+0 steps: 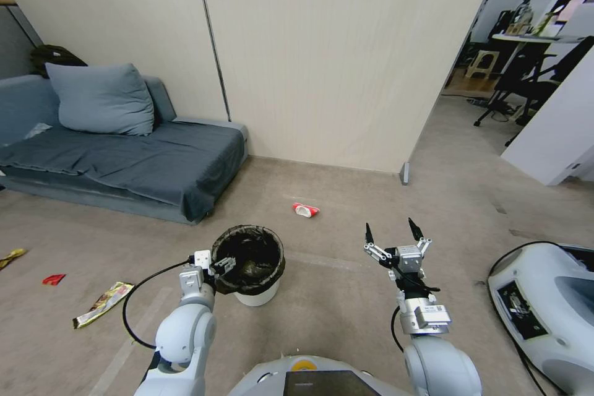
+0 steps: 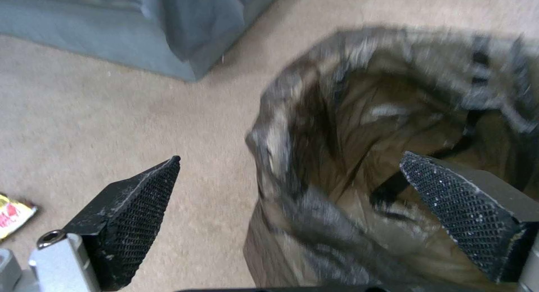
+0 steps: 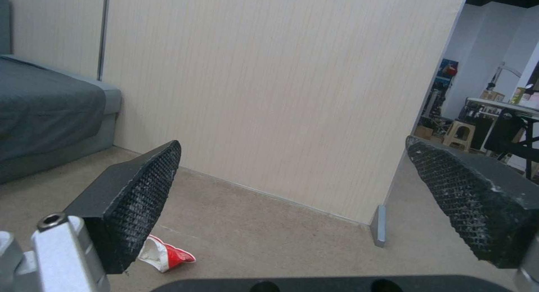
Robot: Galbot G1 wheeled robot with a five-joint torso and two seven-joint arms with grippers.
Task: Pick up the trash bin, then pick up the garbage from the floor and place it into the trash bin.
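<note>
While the trash bin stands upright on the floor beside the sofa (long axis vertical, mouth upward), its bag-lined rim should be straddled squarely by the wide-open left gripper before closure, with the right gripper held spread and empty above bare floor to the right of the red-white packet.

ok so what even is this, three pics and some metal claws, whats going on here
It is a two-armed robot on wheels. The wide picture comes from a camera on its head; the other two sit on its wrists, looking out between the fingers. The left hand is open, its fingers astride the rim of the trash bin, a white bucket with a black bag. The right hand is open, empty and raised above the floor. Litter lies around: a red-white packet ahead and a yellow wrapper near the sofa.
</note>
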